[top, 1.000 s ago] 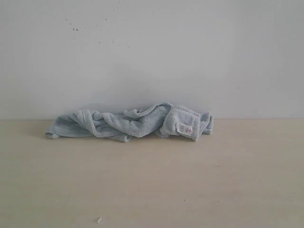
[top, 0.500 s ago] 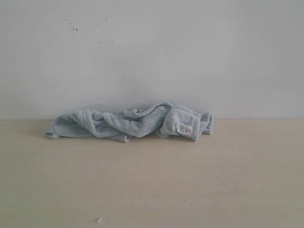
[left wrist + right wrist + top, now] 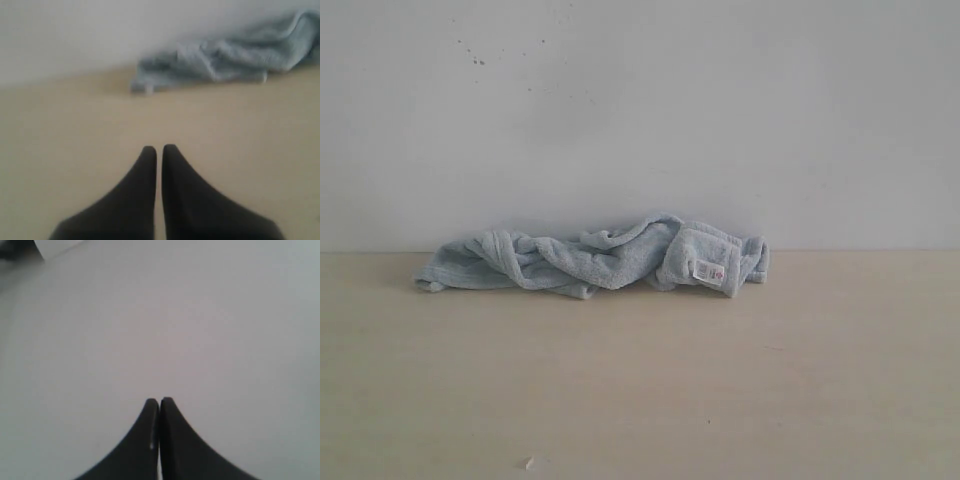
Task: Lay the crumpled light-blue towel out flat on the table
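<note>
One crumpled light-blue towel bunched in a long heap at the back of the beige tabletop by the white wall, one white tag near its right end, left gripper and right gripper, two in all, both closed, holding nothing

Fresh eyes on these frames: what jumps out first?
The towel grabs the eye: a crumpled light-blue heap at the far side of the table, by the white wall, its care tag showing near the heap's right end. The left end effector hovers shut over bare tabletop short of the towel. The right end effector, also shut, faces a blank pale surface.
</note>
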Robot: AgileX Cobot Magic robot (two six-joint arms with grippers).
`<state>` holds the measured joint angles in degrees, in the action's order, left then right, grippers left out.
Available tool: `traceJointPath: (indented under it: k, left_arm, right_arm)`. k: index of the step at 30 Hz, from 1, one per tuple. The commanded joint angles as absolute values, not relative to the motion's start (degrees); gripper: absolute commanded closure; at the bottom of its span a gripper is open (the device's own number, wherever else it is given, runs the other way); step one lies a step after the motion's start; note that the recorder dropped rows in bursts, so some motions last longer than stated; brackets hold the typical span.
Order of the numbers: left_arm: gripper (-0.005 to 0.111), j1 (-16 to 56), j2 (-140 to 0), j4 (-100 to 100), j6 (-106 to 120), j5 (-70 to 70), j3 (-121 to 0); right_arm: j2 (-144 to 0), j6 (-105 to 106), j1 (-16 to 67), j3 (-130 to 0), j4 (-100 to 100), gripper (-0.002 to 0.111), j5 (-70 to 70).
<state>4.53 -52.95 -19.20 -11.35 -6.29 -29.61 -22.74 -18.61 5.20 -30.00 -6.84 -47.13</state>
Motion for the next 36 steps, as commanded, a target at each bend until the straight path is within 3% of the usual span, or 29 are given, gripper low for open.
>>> traceJointPath:
  k: [1, 5, 8, 15, 19, 25, 36]
  left_arm:
    - [0.103, 4.7, -68.8, -2.4, -12.0, -25.7, -39.3]
    - [0.103, 4.7, -74.0, 14.8, 4.5, -34.8, -42.3]
    - [0.103, 4.7, -74.3, 31.1, 16.3, -39.7, -41.4]
    - [0.103, 11.7, -74.5, 64.5, 55.4, -40.5, -37.4]
    - [0.103, 16.1, -75.1, 67.9, 58.2, -40.3, -37.4]
    - [0.103, 19.2, -77.8, 68.2, 58.3, -40.6, -37.4]
    - [0.103, 19.4, -81.1, 68.4, 59.5, -40.5, -37.4]
  right_arm:
    - [-45.9, -13.1, 6.7, -42.2, -0.5, 0.109, -27.1]
    - [-69.9, -5.6, 6.8, -49.2, -0.4, 0.109, -6.5]
    - [-84.7, -2.5, 7.2, -56.9, -0.7, 0.109, 23.0]
    - [-108.4, 21.9, 8.7, -81.9, -24.9, 0.109, 60.2]
    - [-115.6, 9.7, 8.5, -96.2, -25.4, 0.109, 59.8]
    - [-130.8, 10.2, 8.5, -118.5, -28.4, 0.109, 66.3]
    - [-143.9, 15.4, 8.8, -125.9, -36.3, 0.107, 35.1]
